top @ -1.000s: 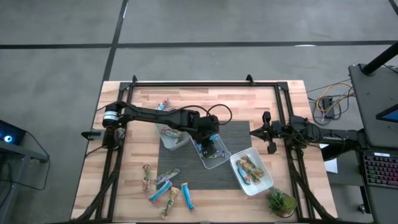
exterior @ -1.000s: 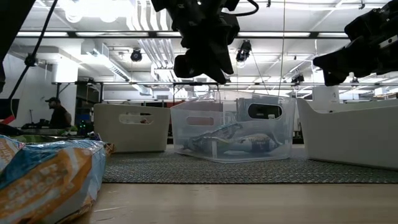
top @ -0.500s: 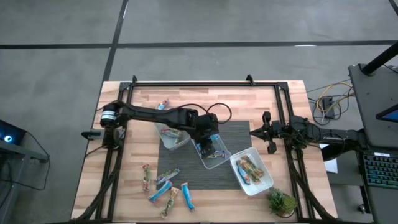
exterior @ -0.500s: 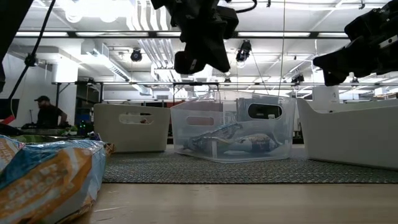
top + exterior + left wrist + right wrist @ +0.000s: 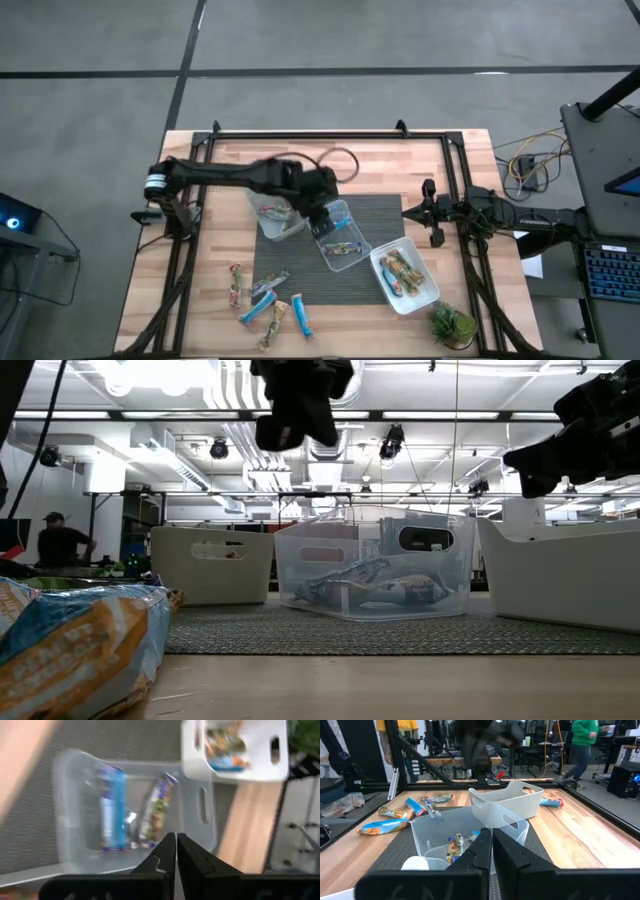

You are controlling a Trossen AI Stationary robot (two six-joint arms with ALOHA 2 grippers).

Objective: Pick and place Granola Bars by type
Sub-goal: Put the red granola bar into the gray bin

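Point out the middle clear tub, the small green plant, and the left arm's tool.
Middle clear tub (image 5: pixel 341 240), high view, on its floor between the bars.
Small green plant (image 5: pixel 452 325), high view, on its leaves.
Left tool (image 5: pixel 176 847), left wrist view, between its shut fingertips.

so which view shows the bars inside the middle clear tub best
The left wrist view: it looks down into the middle clear tub, showing a blue bar and a tan one. High view shows them tiny; low view through the wall; right wrist partly.

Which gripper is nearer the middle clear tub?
Left. The left gripper hangs above the middle clear tub's rim; the right gripper waits off the mat's right edge.
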